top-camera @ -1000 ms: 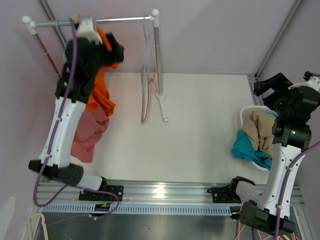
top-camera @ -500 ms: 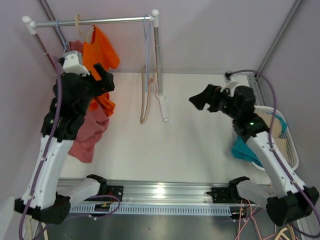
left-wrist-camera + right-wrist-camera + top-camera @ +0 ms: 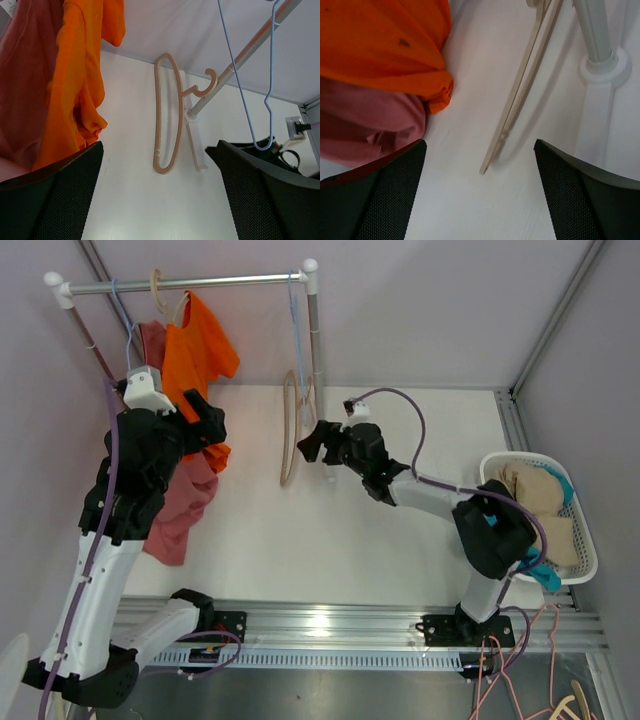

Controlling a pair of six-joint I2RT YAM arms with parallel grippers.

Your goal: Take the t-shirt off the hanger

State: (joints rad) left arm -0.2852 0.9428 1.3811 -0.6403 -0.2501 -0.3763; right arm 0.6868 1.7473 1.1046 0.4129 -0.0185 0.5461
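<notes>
t-shirt (image 3: 200, 345) hangs on its hanger (image 3: 180, 308), visible from above; both arms' jaws spread wide.

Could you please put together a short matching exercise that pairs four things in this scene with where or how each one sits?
Things:
1. orange t-shirt
2. beige hanger
3. white basket
4. dusty-red garment

Descriptions:
A. at the right edge of the table, holding clothes
B. bare, beside the rack's upright post
C. just left of the orange one and reaching lower
D. hanging near the left end of the rail

Pairs: 1-D; 2-B; 3-A; 4-C
</notes>
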